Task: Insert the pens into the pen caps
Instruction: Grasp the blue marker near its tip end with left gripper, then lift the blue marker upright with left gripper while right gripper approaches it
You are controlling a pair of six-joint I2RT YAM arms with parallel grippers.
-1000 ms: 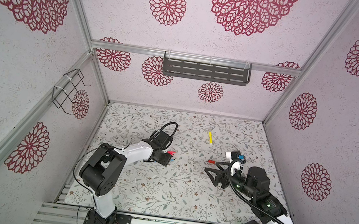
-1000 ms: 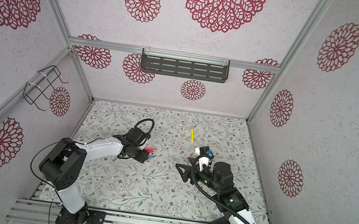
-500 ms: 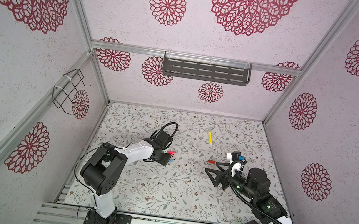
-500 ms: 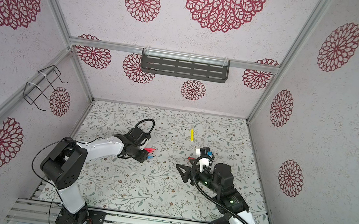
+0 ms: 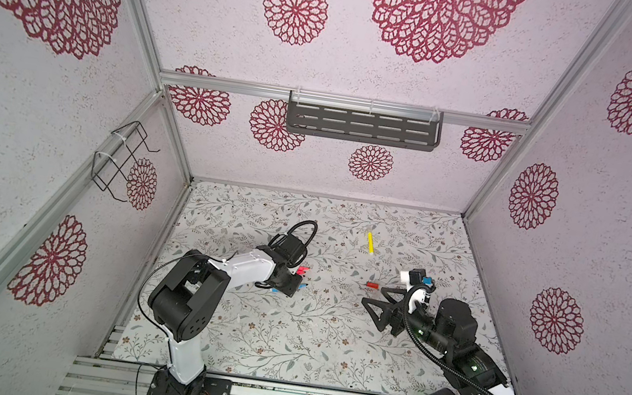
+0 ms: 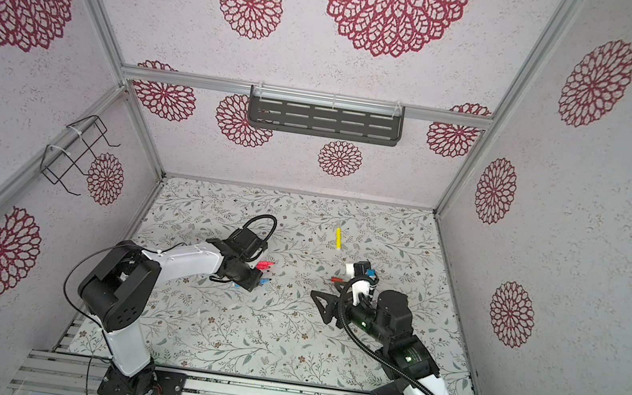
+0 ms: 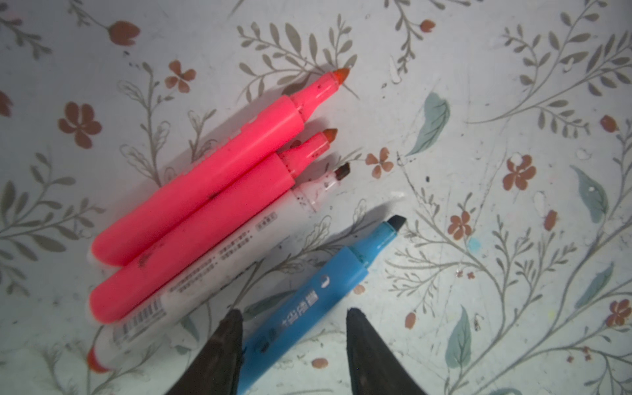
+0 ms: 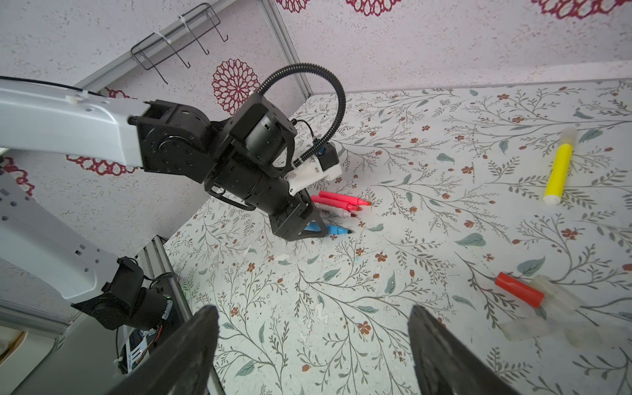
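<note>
Pens (image 7: 219, 212) cluster on the table (image 7: 478, 102). Spread jaws of the left gripper (image 7: 292, 328) straddle the blue pen (image 7: 328, 290), unpinched. Only that wrist view shows its unreadable print and the white pen's (image 7: 219, 273) barcode. Right gripper (image 8: 313, 328) gapes empty, and its wrist view alone reveals clear caps (image 8: 554, 294) touching the red cap (image 8: 519, 289).

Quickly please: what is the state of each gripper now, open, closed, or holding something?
Left gripper: open, jaws on either side of the blue pen, not gripping it yet.
Right gripper: open, holding nothing.
</note>
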